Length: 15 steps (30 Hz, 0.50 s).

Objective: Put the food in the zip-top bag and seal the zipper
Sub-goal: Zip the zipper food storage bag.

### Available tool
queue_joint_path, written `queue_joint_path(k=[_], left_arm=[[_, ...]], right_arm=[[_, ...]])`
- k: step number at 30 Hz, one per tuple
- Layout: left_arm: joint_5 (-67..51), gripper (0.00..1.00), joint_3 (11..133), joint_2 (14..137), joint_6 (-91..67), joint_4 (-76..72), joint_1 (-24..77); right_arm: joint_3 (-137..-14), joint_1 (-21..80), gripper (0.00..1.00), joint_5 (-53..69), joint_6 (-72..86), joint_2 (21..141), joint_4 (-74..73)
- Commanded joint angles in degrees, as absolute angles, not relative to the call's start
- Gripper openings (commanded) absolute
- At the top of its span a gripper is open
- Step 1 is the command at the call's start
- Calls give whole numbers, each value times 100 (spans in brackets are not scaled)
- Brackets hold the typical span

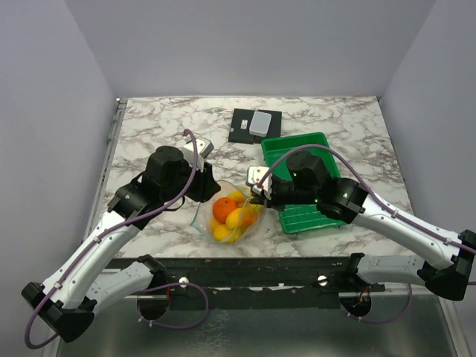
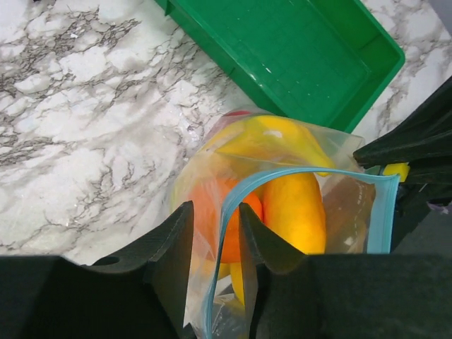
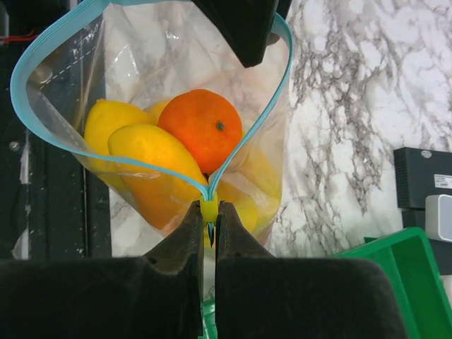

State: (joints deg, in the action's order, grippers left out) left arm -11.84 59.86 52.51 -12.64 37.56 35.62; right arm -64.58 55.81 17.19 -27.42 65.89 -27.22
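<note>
The clear zip-top bag (image 1: pixel 245 227) stands at the table's near middle with its mouth wide open. Inside lie an orange fruit (image 3: pixel 201 127), a yellow mango-like fruit (image 3: pixel 152 159) and other yellow ones. My right gripper (image 3: pixel 210 212) is shut on the yellow slider (image 3: pixel 209 206) at one end of the light-blue zipper (image 3: pixel 141 164). My left gripper (image 2: pixel 215 233) straddles one wall of the bag at the other end. Its jaws stand apart, with the zipper strip (image 2: pixel 318 171) running between them. One finger is inside the mouth and one outside.
A green tray (image 1: pixel 294 138) sits just right of the bag, partly under my right arm; it also shows in the left wrist view (image 2: pixel 282 49). A black slab with a white box (image 1: pixel 260 123) lies at the back middle. The table's front edge is close in front of the bag.
</note>
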Motion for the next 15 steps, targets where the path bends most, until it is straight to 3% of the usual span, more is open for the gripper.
queue_joint_path(k=[1,6,15], left_arm=[[-1442,39,6217,5023,-1125,3928,3551],[-1619,59,6363,4797,-942,3861,3551],[-2910,72,6138,4328,-693,2983,3551]], right_arm=[[-6669,5623,1,2114,-2437,6451,-3305],[-6978,5648,1,2264,-2224,6556,-3882],[-7812,5749,1,2344,-1873,6802,-4652]])
